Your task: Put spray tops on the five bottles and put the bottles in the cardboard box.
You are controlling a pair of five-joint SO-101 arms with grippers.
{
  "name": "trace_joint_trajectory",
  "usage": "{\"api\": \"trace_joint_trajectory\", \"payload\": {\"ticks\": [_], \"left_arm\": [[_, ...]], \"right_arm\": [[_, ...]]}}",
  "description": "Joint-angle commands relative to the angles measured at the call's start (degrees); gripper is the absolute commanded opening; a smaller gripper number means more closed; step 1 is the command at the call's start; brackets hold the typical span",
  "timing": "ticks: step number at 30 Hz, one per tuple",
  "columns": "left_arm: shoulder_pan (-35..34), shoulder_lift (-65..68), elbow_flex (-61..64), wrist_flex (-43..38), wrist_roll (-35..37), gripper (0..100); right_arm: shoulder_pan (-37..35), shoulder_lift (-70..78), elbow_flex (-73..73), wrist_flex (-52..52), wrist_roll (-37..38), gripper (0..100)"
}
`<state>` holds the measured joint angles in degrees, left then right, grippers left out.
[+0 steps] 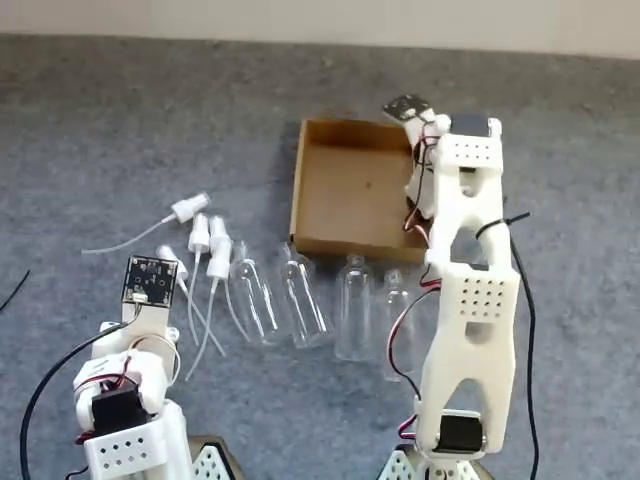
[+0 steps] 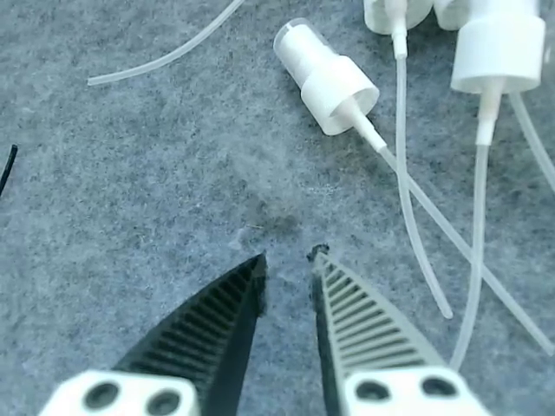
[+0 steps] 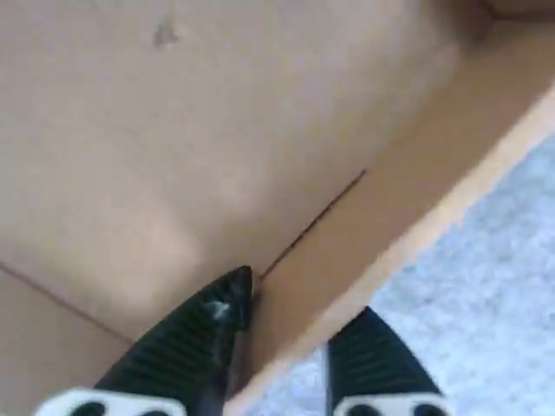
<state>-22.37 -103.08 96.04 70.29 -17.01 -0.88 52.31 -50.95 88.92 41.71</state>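
The cardboard box (image 1: 350, 190) lies open-topped at the back centre with nothing in it. My right gripper (image 3: 303, 299) is open and straddles the box's right wall (image 3: 416, 217), one finger inside and one outside over the carpet. Several clear bottles lie uncapped in a row in front of the box, among them one (image 1: 255, 295) at the left and one (image 1: 352, 305) near the right arm. White spray tops (image 1: 200, 232) with long tubes lie left of them. My left gripper (image 2: 288, 257) hovers open just short of one spray top (image 2: 325, 78), holding nothing.
The floor is grey carpet (image 1: 120, 130). Thin dip tubes (image 2: 408, 173) from other spray tops (image 2: 494, 43) run across the carpet beside the left gripper. The right arm (image 1: 465, 300) reaches over the rightmost bottle (image 1: 397, 315). A black cable (image 2: 7, 166) lies to one side.
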Motion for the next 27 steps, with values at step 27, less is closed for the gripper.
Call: {"api": "trace_joint_trajectory", "payload": {"ticks": [27], "left_arm": [[-0.3,0.3,1.1,-1.3,-0.5,9]], "right_arm": [[14.4,-48.6,48.2,4.0,-10.6,24.7]]}}
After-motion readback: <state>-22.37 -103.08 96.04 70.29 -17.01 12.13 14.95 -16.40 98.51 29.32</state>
